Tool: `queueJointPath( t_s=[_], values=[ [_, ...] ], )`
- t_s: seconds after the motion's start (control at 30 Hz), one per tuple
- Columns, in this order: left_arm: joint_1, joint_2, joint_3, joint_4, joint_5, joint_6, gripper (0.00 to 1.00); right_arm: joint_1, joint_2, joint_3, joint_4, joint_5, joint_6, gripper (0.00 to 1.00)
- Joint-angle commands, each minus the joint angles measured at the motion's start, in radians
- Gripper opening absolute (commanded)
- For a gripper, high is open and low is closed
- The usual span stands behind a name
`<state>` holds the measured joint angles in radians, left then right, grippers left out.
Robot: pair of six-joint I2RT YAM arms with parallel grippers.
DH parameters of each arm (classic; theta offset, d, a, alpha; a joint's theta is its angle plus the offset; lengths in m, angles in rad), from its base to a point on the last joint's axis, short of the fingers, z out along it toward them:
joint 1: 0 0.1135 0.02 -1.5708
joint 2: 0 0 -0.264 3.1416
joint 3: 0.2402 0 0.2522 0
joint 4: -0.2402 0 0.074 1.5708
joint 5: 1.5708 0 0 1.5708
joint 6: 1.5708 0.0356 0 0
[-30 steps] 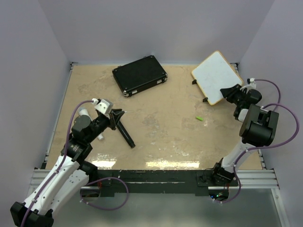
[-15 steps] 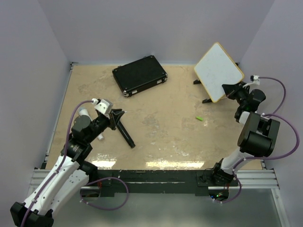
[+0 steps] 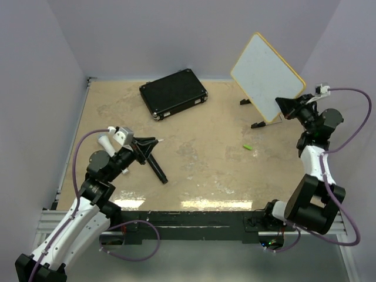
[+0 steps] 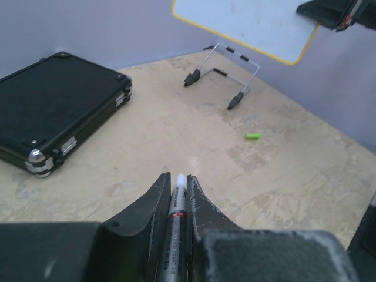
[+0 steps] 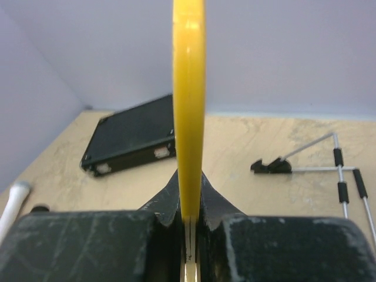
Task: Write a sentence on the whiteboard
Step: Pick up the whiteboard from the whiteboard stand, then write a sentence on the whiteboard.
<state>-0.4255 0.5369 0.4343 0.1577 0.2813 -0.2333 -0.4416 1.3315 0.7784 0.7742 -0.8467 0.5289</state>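
Whiteboard (image 3: 267, 76), flat white with yellow rim, is pinched at its edge by right hand (image 3: 282, 106), at 2 o'clock from left hand (image 3: 150, 144) — well apart — which clamps a silver-barrelled marker (image 4: 177, 197).

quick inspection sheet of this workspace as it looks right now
surface: beige tabletop, worn patches, glare at near edge
job's things: whiteboard held up clear of wire stand, tilted, no writing seen; marker, tip bare
clutter: black case, green cap, dark stick
grippers: left gripper shut on marker; right gripper shut on whiteboard rim
cables: purple cables loop off both arms
surroundings: pale walls on three sides
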Motion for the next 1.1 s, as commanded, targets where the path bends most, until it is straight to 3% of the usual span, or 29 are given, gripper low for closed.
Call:
queueJointPath(
  t_s=[0.0,0.07,0.2,0.3,0.43,0.57,0.8,1.07],
  values=[
    [0.005,-0.043,-0.008,0.189,0.068,-0.158,0.0,0.003,-0.124,0.104,-0.333,-0.187,-0.218,0.0],
    [0.005,-0.038,0.013,0.216,0.097,-0.205,0.0,0.024,-0.138,0.122,-0.467,-0.308,-0.274,0.0],
    [0.005,-0.025,0.03,0.285,0.182,-0.279,0.0,0.127,-0.135,0.234,-0.995,-0.357,-0.68,0.0],
    [-0.002,-0.044,0.021,0.339,0.171,-0.311,0.0,0.211,-0.106,0.275,-1.186,-0.449,-0.824,0.0],
    [-0.067,-0.048,0.029,0.397,0.09,-0.304,0.0,0.293,-0.058,0.321,-1.323,-0.525,-0.897,0.0],
    [-0.208,0.007,0.066,0.44,-0.112,-0.223,0.0,0.31,-0.06,0.314,-1.345,-0.542,-0.885,0.0],
    [-0.494,0.264,0.179,0.561,-0.416,-0.003,0.0,0.316,-0.135,0.233,-1.105,-0.552,-0.679,0.0],
    [-0.572,0.405,0.231,0.657,-0.603,0.08,0.0,0.316,-0.146,0.188,-0.994,-0.574,-0.589,0.0]
  ],
)
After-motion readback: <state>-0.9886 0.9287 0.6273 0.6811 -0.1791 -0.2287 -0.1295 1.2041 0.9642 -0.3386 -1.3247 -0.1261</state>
